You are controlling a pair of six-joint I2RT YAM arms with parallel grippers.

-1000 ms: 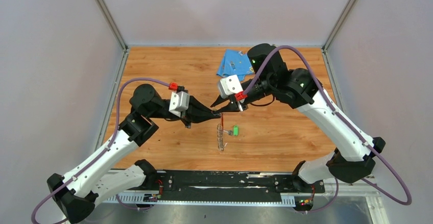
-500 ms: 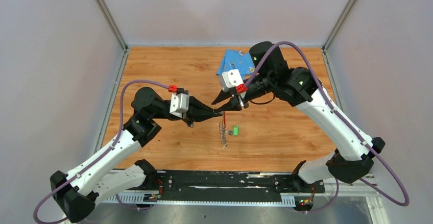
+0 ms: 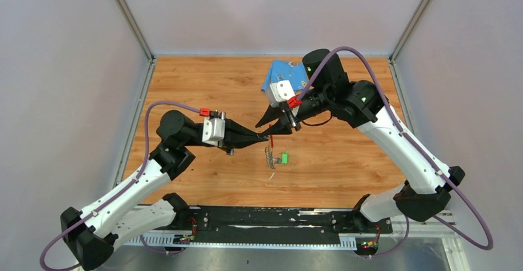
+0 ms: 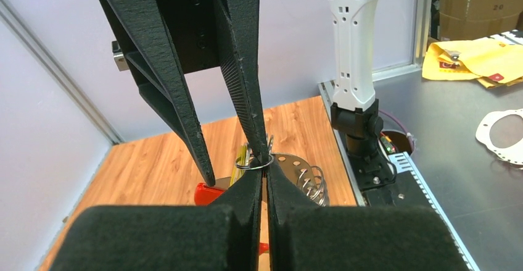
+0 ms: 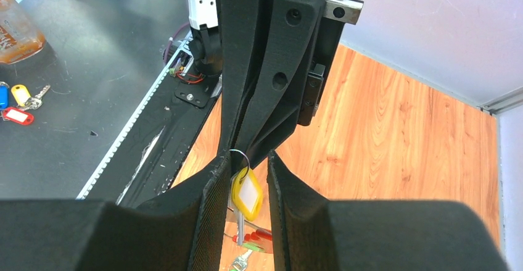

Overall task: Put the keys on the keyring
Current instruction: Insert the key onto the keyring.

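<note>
Yellow key (image 5: 248,194) hung in the air over mid-bench, long axis straight up and down, tag uppermost, shaft pointing at the boards. It dangled from a thin wire loop (image 4: 262,162), and the left jaws, pointing in from the left, were pressed together on that loop. Right jaws pointed in from the far right, spread, one finger on either side of the tag and not clamping it as far as I could see. Keyring (image 3: 269,157) sat just near of both tips (hanging or lying on the bench (image 3: 203,79), could not tell). Green key (image 3: 285,157) lay just right of it. My guess: the next move turns on that short drop from loop to keyring, with the left jaws nearer.
</note>
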